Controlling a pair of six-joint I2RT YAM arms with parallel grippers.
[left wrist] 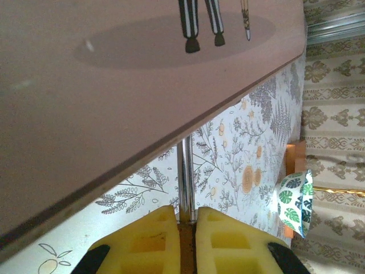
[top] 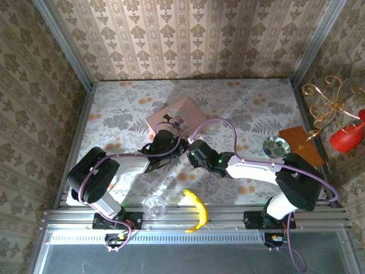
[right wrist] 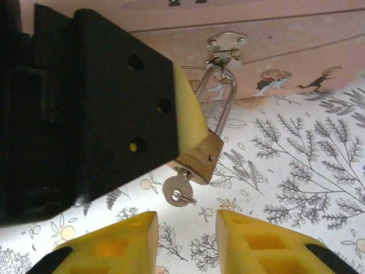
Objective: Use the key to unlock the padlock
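Yellow pads of the left fingers (left wrist: 148,240) are pressed shut on the padlock (right wrist: 199,158), pinching its small brass body from both sides. The padlock's thin silvery shackle (right wrist: 223,97) rises from between the pads and loops through a small metal hasp (right wrist: 226,45) on the front wall of the pink tin (right wrist: 296,40). This places the padlock just in front of the tin's near wall, tilted and held off the counter (right wrist: 296,188). One leg of the shackle is hidden behind a pad, so it is unclear whether the shackle is latched. The key (right wrist: 178,191) has a round grey head with a tiny ring. It sticks out of the padlock's bottom end, pointing away from the tin.

The right fingers (right wrist: 120,242), also yellow, stand apart with nothing between them. They sit just short of the key, on the side away from the tin, and the key head is in line with the gap between them but not touching either finger.

Seen from above, both arms meet at the tin's near edge. The tin lies flat on the counter's pale floral cloth, and part of a figure in striped trousers is printed on its lid. A banana (top: 197,210) lies well to the near side of the tin, with a clear glass (top: 154,205) just to the banana's left. A small leaf-patterned bowl (top: 276,146) sits to the right of the tin, beside a brown mat (top: 301,144).
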